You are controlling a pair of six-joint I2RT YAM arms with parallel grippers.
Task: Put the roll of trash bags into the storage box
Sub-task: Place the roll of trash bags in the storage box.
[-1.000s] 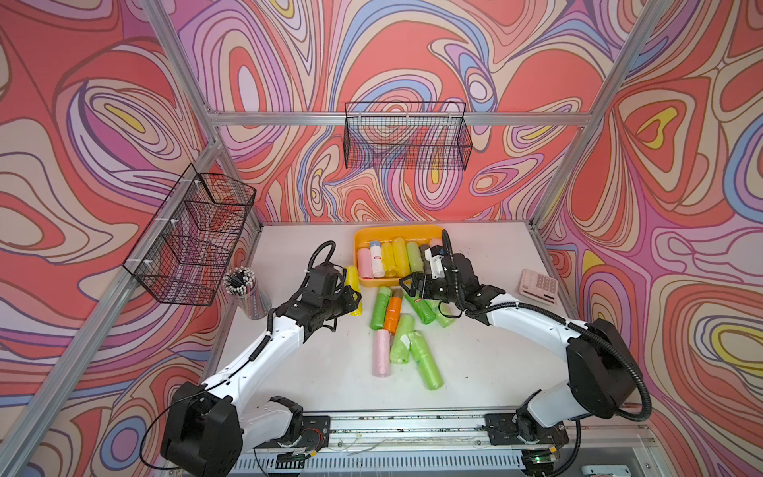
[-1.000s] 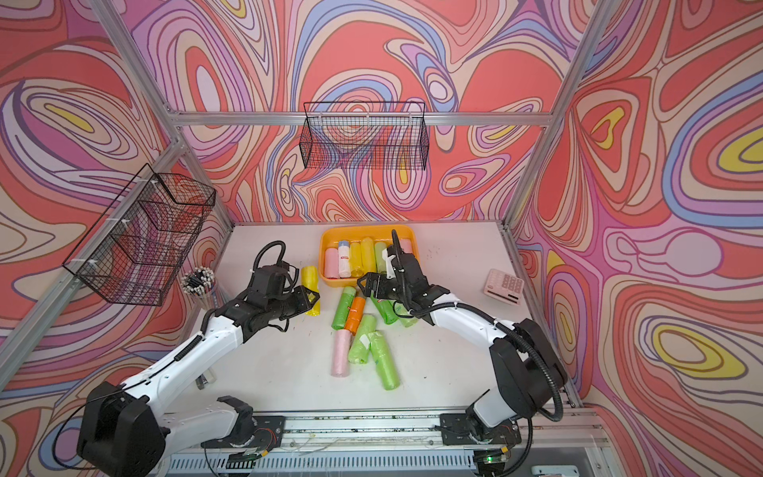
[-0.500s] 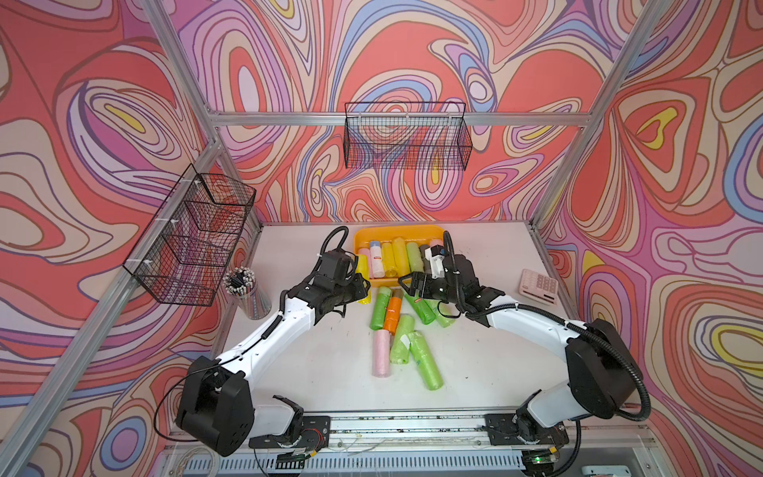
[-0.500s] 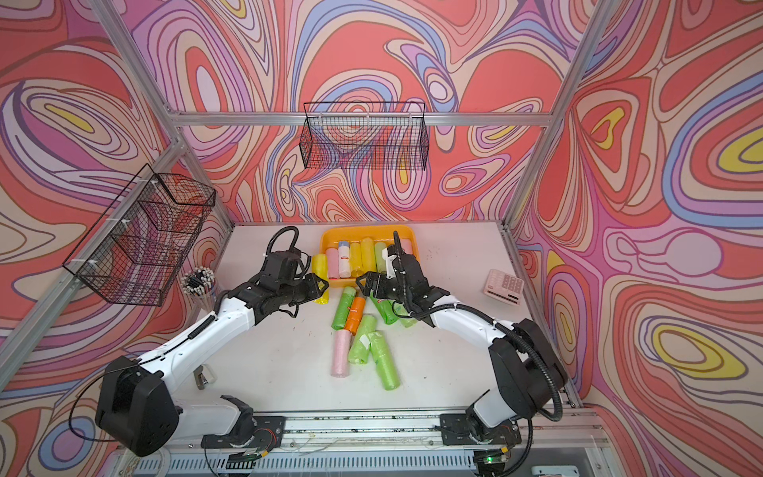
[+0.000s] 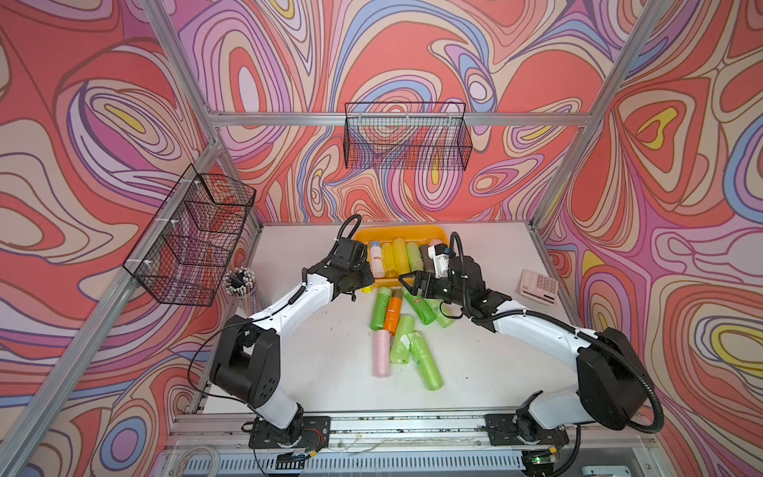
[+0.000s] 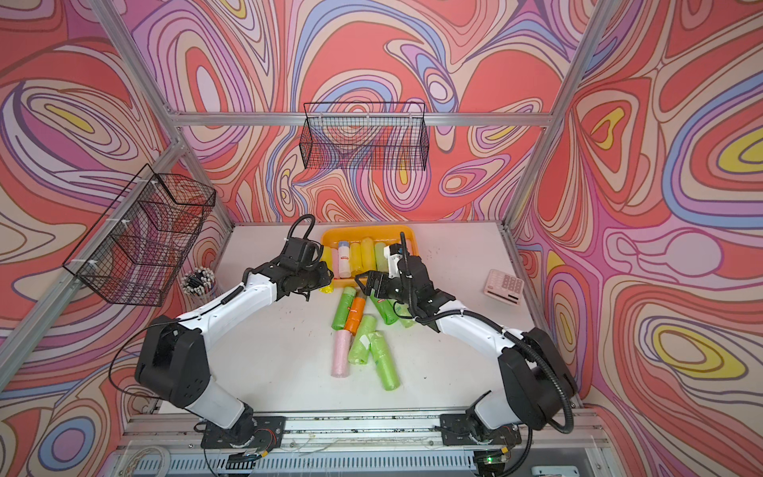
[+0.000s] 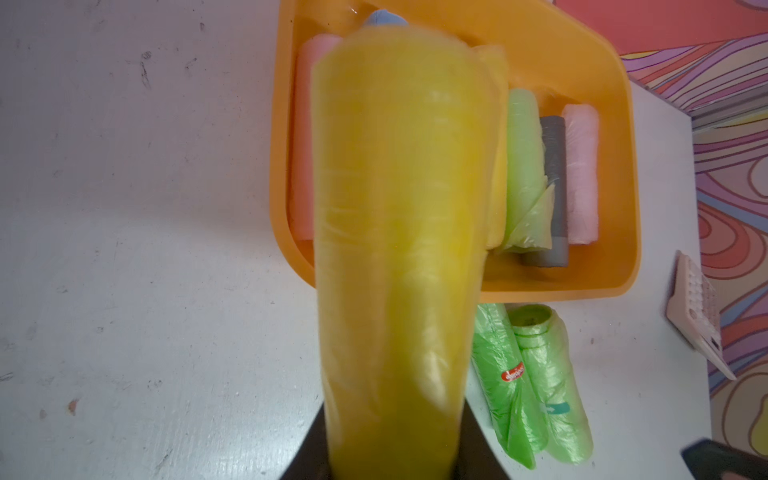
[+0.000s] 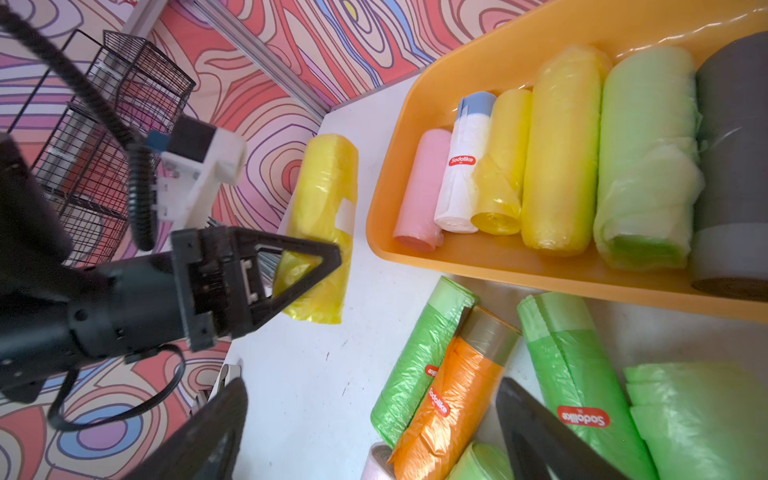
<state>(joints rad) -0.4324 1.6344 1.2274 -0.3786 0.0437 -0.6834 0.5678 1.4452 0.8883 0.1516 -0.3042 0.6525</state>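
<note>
The left tool [image 8: 320, 266] is clamped narrowly on a yellow roll of trash bags [image 8: 316, 199], gripping it near one end. The roll is over the 9 o'clock end of the storage box [image 5: 396, 230], overlapping the wall there and lying lengthwise along it. It is held above the white counter [image 5: 322, 371]. The box stands at 12 o'clock on the counter and holds a row of rolls lying side by side: pink, white, two yellow, green, grey and another pink. The right tool [image 5: 411, 285] hovers at the box's 6 o'clock edge with its jaws spread wide and nothing between them. Below it, loose rolls [image 5: 390, 314] of green, orange and pink are heaped at the counter's centre. A pale calculator [image 5: 539, 285] lies at 3 o'clock, and a cup of pens [image 5: 239, 281] stands at 9 o'clock.
</note>
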